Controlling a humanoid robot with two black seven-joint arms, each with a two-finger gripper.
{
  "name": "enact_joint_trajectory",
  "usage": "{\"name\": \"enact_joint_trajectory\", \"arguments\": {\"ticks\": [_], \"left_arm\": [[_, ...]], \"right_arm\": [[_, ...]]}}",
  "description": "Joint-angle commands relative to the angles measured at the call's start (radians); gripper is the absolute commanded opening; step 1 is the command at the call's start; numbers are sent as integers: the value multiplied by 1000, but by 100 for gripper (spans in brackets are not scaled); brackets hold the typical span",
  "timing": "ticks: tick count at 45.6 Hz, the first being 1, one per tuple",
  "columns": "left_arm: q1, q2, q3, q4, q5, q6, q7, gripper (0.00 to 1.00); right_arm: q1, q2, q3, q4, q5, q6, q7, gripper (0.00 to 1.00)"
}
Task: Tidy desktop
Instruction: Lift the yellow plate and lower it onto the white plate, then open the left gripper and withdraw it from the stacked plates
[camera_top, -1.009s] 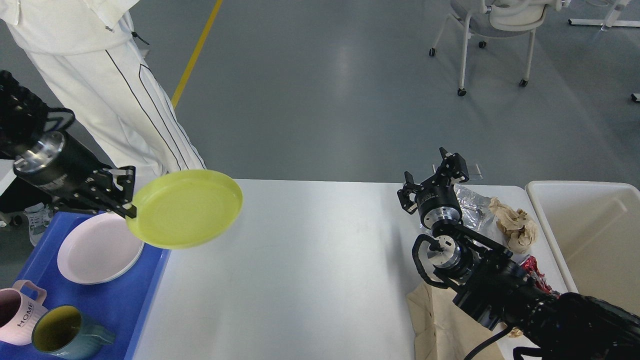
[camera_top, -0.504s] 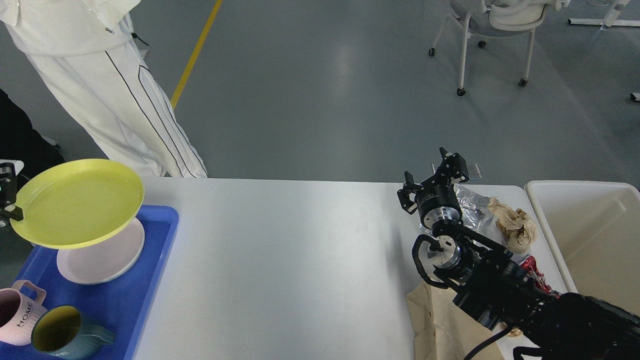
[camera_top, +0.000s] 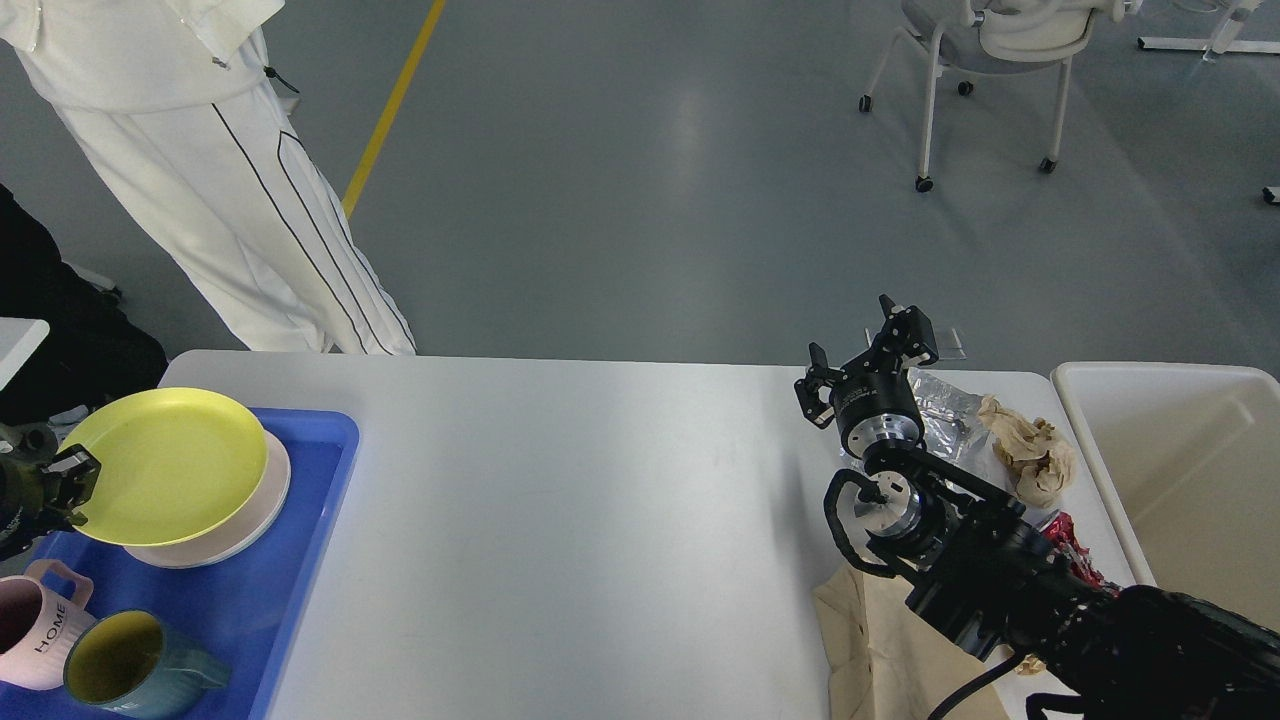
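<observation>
Where the left arm enters at the frame's left edge, only the left tool (camera_top: 62, 482) shows, small and dark; it sits at the rim of the yellow plate (camera_top: 165, 465), pinching that rim. The yellow plate is held above the pink plate (camera_top: 240, 520) in the blue tray (camera_top: 300, 520), which is cut off at the left and bottom edges. A pink mug (camera_top: 35, 625) and a teal mug (camera_top: 125, 665) in the tray are partly cropped. The desk (camera_top: 580, 520) fills the middle, bare at centre. The right arm rises from the lower right corner, its right tool (camera_top: 865, 345) pointing up and away with fingers spread, gripping nothing. Behind it lie foil (camera_top: 945, 410), crumpled brown paper (camera_top: 1030, 450) and a red wrapper (camera_top: 1075, 545), mostly hidden. A beige cloth (camera_top: 875, 640) is partly covered. The cream bin (camera_top: 1180, 460) is cut off at right.
</observation>
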Motion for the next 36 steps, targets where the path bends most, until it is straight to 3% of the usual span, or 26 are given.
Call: {"name": "enact_joint_trajectory", "arguments": {"ticks": [1, 19, 32, 36], "left_arm": [[45, -41, 0, 24, -4, 85, -38, 0], [148, -173, -7, 203, -13, 106, -78, 0], [173, -202, -7, 234, -13, 155, -94, 0], [191, -213, -7, 236, -13, 180, -98, 7]], "right_arm": [[0, 0, 0, 0, -1, 0, 0, 100], [0, 0, 0, 0, -1, 0, 0, 100], [0, 0, 0, 0, -1, 0, 0, 100], [0, 0, 0, 0, -1, 0, 0, 100]]}}
